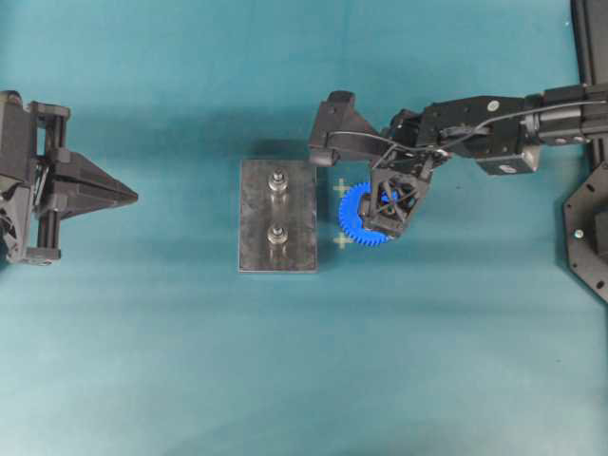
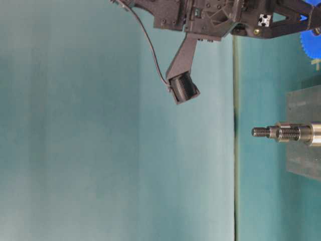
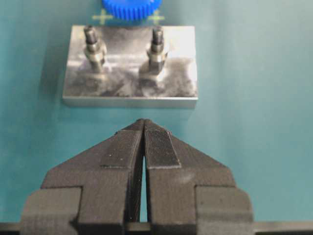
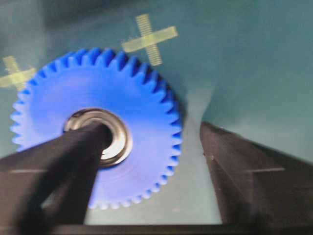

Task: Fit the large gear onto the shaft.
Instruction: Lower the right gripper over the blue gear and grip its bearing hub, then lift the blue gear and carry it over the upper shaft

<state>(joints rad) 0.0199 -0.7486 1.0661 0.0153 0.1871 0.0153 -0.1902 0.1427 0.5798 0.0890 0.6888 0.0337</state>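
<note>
Two pegs [image 1: 277,180] on one plate [image 1: 256,228]; one gear [image 4: 98,127] just right of it, flat. We see right gripper [image 4: 151,142] half-open astride its rim, not yet clamped; left gripper [image 3: 144,132] closed, empty.

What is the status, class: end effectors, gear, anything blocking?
Left end effector shut, idle. Right end effector straddling blue gear, one finger in hub, not clamped. Gear flat beside plate. Pegs unobstructed.

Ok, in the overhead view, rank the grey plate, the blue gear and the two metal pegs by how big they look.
Largest to smallest, as they look in the overhead view:
1. grey plate
2. large gear, partly covered by the right gripper, so its full width is not visible
3. The upper peg and lower peg look alike; no ranking between them.
</note>
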